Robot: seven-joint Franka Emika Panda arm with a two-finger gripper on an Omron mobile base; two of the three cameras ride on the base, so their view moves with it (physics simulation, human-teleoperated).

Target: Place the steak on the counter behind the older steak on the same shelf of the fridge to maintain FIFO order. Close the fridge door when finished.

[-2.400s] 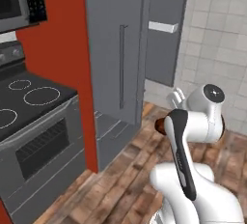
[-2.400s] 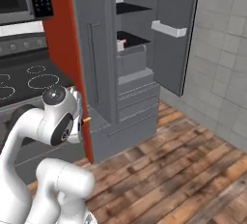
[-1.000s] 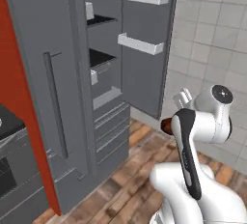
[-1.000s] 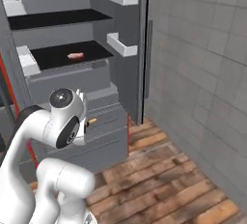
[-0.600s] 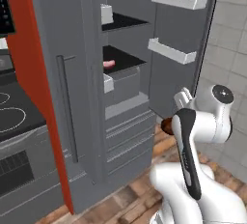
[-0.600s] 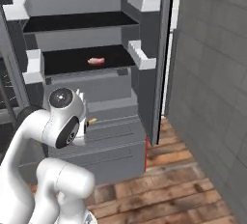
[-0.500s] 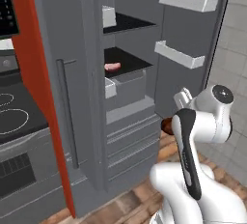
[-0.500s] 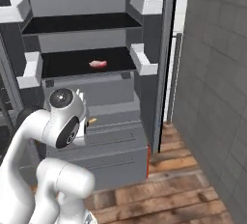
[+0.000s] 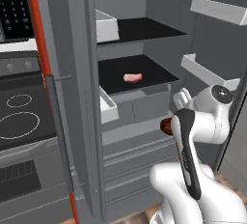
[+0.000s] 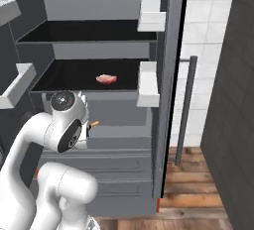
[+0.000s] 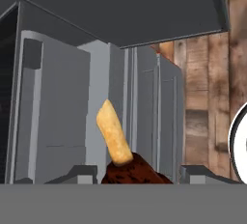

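Observation:
My gripper (image 9: 166, 124) is shut on the steak (image 9: 165, 126), a dark brown glossy lump (image 11: 137, 171) with a tan strip sticking out of it. It hangs in front of the fridge's grey drawers (image 9: 137, 143), below the level of the shelf (image 9: 112, 68). The older steak (image 9: 132, 77), pale pink-red, lies on that lower black shelf (image 10: 69, 75) near its front middle (image 10: 106, 79). Both fridge doors stand open. Both fridge doors carry white bins on their inner faces. In the hand view the gripper (image 11: 137, 172) looks along the drawer fronts.
A grey stove (image 9: 19, 117) and a red panel (image 9: 34, 20) stand left of the fridge. The left door (image 9: 79, 102) with its bins (image 9: 108, 106) juts out beside the arm. The right door's bar handle (image 10: 185, 105), tiled wall (image 10: 208, 26) and wood floor (image 10: 198, 184) lie to the right.
The base has driven and turned, so both base views now face the open fridge from closer. The arm keeps its pose with the steak still held.

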